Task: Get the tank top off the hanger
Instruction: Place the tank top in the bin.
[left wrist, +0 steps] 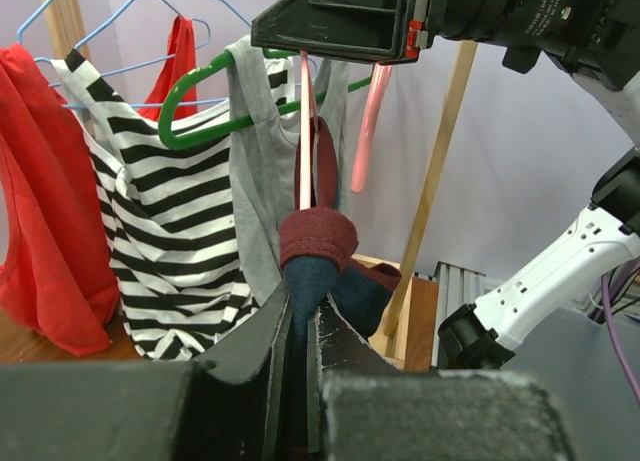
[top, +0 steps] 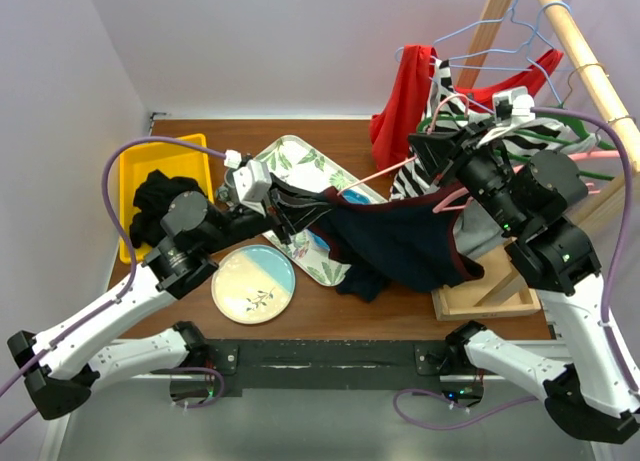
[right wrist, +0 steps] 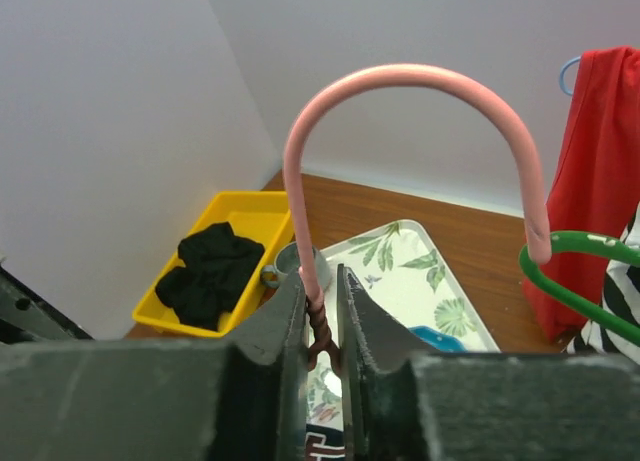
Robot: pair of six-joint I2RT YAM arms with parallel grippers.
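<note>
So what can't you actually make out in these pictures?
- Right wrist view: below its neck, the pink hanger is hidden by the right fingers.
- Top view: the tank top and right arm cover most of that hanger.
- Left wrist view: the left fingers hide how much cloth they pinch.
- Top view: the black cloth in the yellow bin is too crumpled to identify.

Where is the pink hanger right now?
In the right wrist view the pink hanger arches above the right gripper, whose fingers clamp its neck; seen from above, it carries the navy tank top right of centre.
</note>
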